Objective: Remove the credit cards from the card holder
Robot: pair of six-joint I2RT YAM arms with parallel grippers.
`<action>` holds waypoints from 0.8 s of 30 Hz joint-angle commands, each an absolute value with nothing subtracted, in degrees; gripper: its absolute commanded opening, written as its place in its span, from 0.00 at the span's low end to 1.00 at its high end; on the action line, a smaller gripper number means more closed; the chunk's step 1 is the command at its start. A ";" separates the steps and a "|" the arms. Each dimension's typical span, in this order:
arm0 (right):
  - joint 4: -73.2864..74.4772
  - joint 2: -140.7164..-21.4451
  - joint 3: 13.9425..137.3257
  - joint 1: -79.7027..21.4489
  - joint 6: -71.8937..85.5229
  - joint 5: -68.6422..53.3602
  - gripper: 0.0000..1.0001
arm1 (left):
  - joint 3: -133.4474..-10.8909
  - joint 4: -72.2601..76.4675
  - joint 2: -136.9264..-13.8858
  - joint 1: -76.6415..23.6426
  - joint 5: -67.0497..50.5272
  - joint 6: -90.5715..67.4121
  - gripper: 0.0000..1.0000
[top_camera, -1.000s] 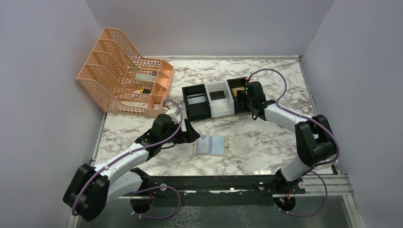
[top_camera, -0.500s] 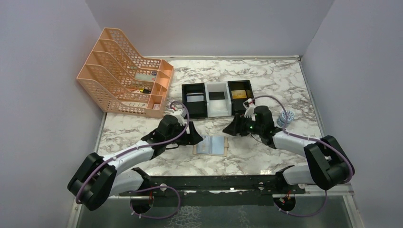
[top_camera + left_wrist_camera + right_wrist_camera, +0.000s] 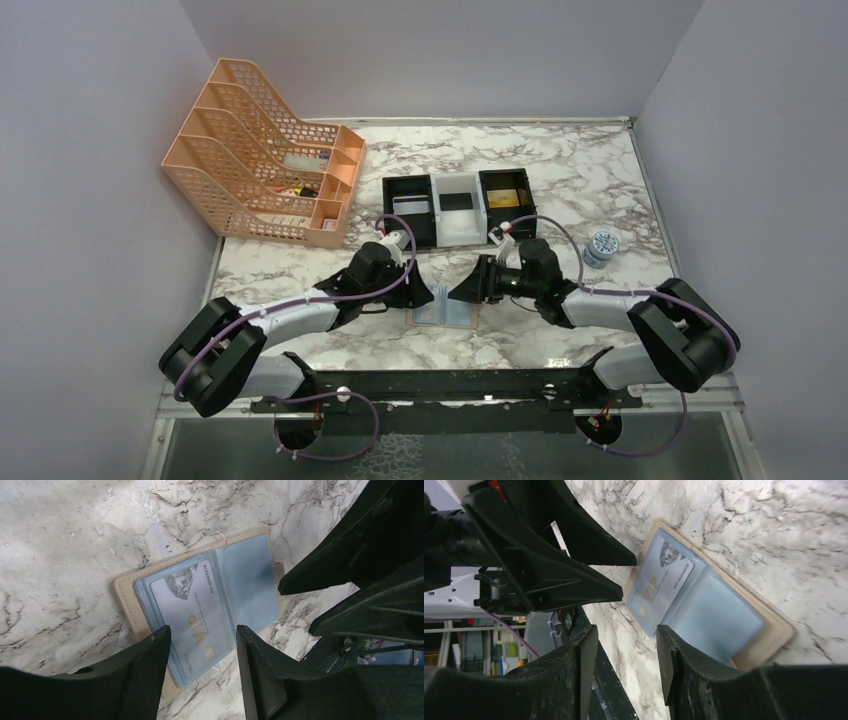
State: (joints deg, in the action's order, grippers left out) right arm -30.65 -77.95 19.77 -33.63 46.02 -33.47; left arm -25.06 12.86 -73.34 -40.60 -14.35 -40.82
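The card holder (image 3: 447,313) lies open and flat on the marble table, tan at its edges with grey-blue clear sleeves (image 3: 247,587). One sleeve holds a pale credit card (image 3: 192,615) marked VIP, which the right wrist view also shows as a credit card (image 3: 660,586) beside an empty sleeve (image 3: 714,617). My left gripper (image 3: 428,292) hangs over the holder's left side, open, the card showing between its fingers (image 3: 150,675). My right gripper (image 3: 463,290) faces it from the right, open, with nothing between its fingers (image 3: 674,665).
A row of black and white trays (image 3: 460,232) with cards inside stands behind the holder. A peach mesh file rack (image 3: 255,165) fills the back left. A small round tin (image 3: 600,247) sits at the right. The two grippers' fingertips are close together.
My right arm swung from the right black tray down to the card holder. My left gripper slid right over the holder's edge. Both pairs of jaws have narrowed.
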 commanded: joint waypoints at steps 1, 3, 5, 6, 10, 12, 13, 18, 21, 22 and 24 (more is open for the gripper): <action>-34.69 -83.45 22.87 -36.83 48.84 -34.20 0.46 | -26.46 14.35 -73.82 -40.87 -12.47 -40.58 0.52; -35.44 -85.73 23.68 -38.10 49.75 -33.64 0.45 | -26.33 13.92 -73.95 -40.94 -11.94 -40.44 0.49; -36.59 -88.40 23.81 -38.49 50.66 -32.83 0.42 | -25.99 14.04 -74.13 -40.96 -11.99 -40.60 0.47; -36.87 -89.28 23.88 -38.50 50.95 -32.22 0.41 | -25.89 14.09 -74.24 -41.00 -12.16 -40.60 0.45; -38.83 -93.54 24.82 -38.50 51.71 -34.20 0.39 | -25.81 14.15 -75.56 -41.22 -13.38 -39.88 0.40; -39.35 -95.49 25.53 -38.50 51.84 -35.16 0.37 | -25.69 14.15 -75.90 -41.39 -13.38 -39.73 0.38; -39.25 -96.32 25.71 -38.50 51.85 -35.00 0.37 | -25.58 14.22 -75.95 -41.47 -13.25 -39.73 0.38; -38.41 -98.90 25.77 -38.49 52.05 -32.59 0.35 | -24.98 14.03 -76.64 -41.57 -12.56 -39.56 0.35; -38.92 -99.85 25.52 -38.50 52.84 -31.68 0.33 | -25.02 13.48 -77.67 -41.66 -12.44 -39.17 0.31; -38.99 -99.88 25.49 -38.50 53.02 -31.51 0.32 | -24.86 13.37 -77.86 -41.70 -12.27 -39.12 0.29; -38.75 -99.80 25.39 -38.49 53.04 -31.10 0.31 | -24.43 13.37 -77.97 -41.90 -11.69 -39.26 0.28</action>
